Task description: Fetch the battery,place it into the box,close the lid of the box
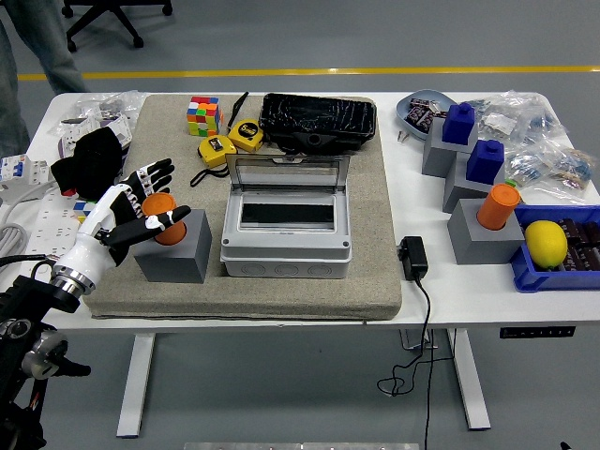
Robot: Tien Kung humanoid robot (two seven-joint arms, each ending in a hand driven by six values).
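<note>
I am at the first step, fetching the battery (161, 218). It is the orange cylinder that stands upright in a grey block (172, 253), directly under my left robot hand (131, 211). The fingers (157, 172) are spread and reach around the top of the battery; the thumb lies across its front. I think they touch it, but they are not closed on it yet, so the robot hand holds nothing. The right robot hand is not visible. Next I must close the fingers firmly and lift straight up out of the block. The box (286, 239) is just to the right of the robot hand, with its lid (288, 173) standing open.
</note>
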